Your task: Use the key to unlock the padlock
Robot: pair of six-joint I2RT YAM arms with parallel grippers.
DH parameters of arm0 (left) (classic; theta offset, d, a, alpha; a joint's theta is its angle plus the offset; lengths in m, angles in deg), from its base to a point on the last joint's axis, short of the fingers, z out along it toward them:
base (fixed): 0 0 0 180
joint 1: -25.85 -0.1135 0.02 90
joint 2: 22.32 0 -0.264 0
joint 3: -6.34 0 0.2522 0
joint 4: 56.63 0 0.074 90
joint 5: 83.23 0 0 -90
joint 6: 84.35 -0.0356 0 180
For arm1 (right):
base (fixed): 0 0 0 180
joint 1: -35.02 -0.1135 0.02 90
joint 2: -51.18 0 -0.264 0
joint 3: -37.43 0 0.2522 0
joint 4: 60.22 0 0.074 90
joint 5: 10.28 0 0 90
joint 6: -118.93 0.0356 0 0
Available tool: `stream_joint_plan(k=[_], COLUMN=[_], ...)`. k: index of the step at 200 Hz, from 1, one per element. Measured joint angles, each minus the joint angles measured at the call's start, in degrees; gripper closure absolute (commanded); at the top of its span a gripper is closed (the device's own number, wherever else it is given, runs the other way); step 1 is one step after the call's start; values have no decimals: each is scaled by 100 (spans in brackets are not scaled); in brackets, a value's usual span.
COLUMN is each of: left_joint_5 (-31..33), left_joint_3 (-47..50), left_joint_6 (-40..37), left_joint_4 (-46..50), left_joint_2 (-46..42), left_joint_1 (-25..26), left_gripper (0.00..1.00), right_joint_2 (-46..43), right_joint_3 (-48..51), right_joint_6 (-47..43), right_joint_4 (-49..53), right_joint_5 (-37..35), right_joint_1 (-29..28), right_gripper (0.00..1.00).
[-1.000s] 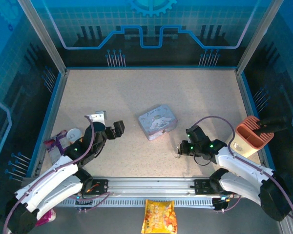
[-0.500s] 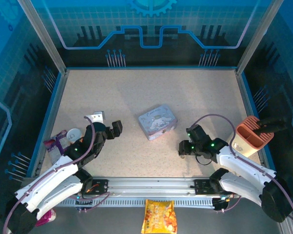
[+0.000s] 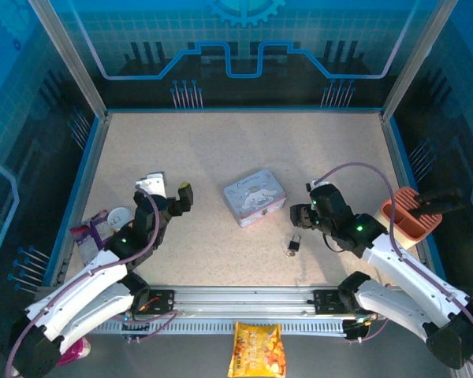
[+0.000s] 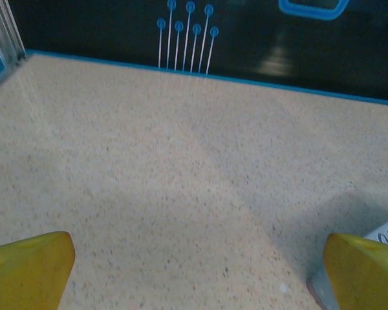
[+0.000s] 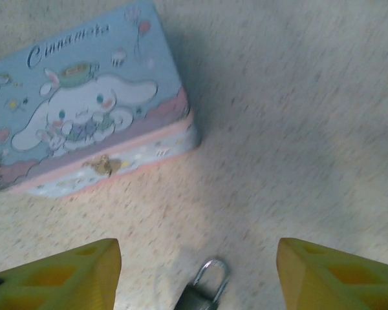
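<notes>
**A:** What has changed in the last second?

**B:** The left gripper (image 3: 183,195) has drifted slightly up and left over the table (image 3: 221,142). The right gripper (image 3: 303,214) has pulled back from the padlock (image 3: 293,246), which now lies alone on the surface.

**A:** From the left, how do the fingers stand?

**B:** The left wrist view shows the left arm's yellow fingers (image 4: 27,268) spread wide, holding nothing. To their right sits the pale blue tin (image 3: 255,197). The padlock lies near the tin's right end, on the robot's side, with its shackle (image 5: 213,270) pointing toward the tin. The right arm's fingers (image 5: 336,274) are also apart and empty, and the lock shows between them at the bottom edge of that wrist view.

**A:** And the key?

**B:** It is too small to make out. It may be at the lock's near end, but that cannot be told.

**A:** What could go wrong?

**B:** Probably a descent onto so small a lock would nudge it aside or knock it against the tin. Closing before the key is located would also leave nothing to turn.
</notes>
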Motion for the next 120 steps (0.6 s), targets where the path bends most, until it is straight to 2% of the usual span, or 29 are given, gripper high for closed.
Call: stream_joint_plan(k=[22, 38, 60, 83, 120], left_joint_5=[129, 258, 334, 348, -79], left_joint_3=[326, 658, 820, 761, 640], left_joint_6=[-651, -1189, -1853, -2343, -2487], left_joint_4=[-1097, -1945, -2804, -3314, -3528], left_joint_2=[256, 636, 1425, 2188, 2715], left_joint_1=[-7, -33, -181, -389, -940], left_gripper=[1, 1, 1, 1, 1], right_joint_2=[-4, 7, 197, 798, 1537], right_joint_3=[85, 313, 901, 1526, 2004], right_joint_6=[-658, -1169, -2026, -2625, -3136], right_joint_4=[-529, -1123, -2328, -3449, -4885], right_joint_5=[-474, -798, -1231, -1414, -1381], right_joint_1=[28, 57, 227, 678, 1198], right_gripper=[9, 3, 0, 0, 0])
